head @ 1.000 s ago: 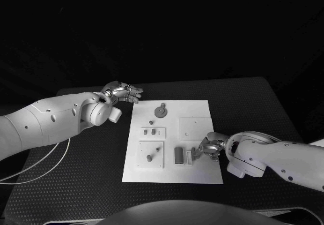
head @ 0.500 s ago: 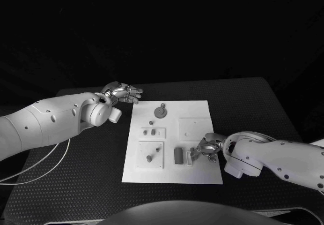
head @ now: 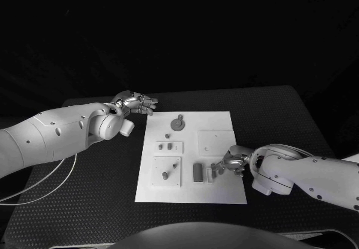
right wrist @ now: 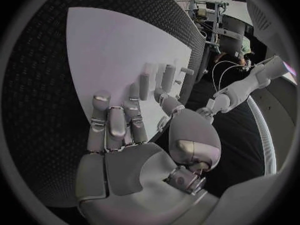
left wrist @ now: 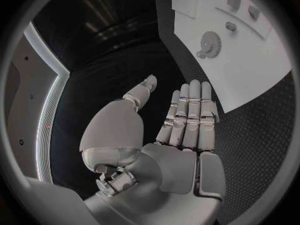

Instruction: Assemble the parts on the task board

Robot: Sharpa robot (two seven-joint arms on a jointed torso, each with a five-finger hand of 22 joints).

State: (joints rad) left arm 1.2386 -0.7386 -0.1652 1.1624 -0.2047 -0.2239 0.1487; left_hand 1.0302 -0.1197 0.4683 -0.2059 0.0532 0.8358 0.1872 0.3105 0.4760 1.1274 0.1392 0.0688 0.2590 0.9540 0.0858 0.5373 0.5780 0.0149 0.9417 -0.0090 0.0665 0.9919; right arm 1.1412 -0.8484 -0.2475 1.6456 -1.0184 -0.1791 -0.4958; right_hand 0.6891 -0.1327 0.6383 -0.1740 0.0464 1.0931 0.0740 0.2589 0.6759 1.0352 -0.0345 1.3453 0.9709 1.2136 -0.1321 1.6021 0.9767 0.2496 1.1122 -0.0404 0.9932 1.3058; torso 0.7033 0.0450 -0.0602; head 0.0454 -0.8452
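Note:
The white task board [head: 217,122] lies in the middle of the table. On it are a round gear [head: 178,123], small pegs [head: 165,176] and a dark upright block [head: 198,172] beside a pale piece [head: 210,174]. My right hand [head: 232,165] hovers over the board's right side, its fingertips close to the pale piece. In the right wrist view its fingers [right wrist: 112,127] are held over the board [right wrist: 106,50] and the thumb reaches toward the standing parts [right wrist: 145,85], with nothing plainly gripped. My left hand [head: 136,102] hovers flat and open beyond the board's far left corner, with the gear [left wrist: 210,47] ahead of it.
The black textured table [head: 90,192] surrounds the board on all sides. A pale cable [head: 45,181] loops under my left arm at the table's left. A raised square plate [head: 217,140] sits on the board near my right hand.
My right hand has shifted slightly at the board's right side, near the pale piece. The left hand has stayed where it was.

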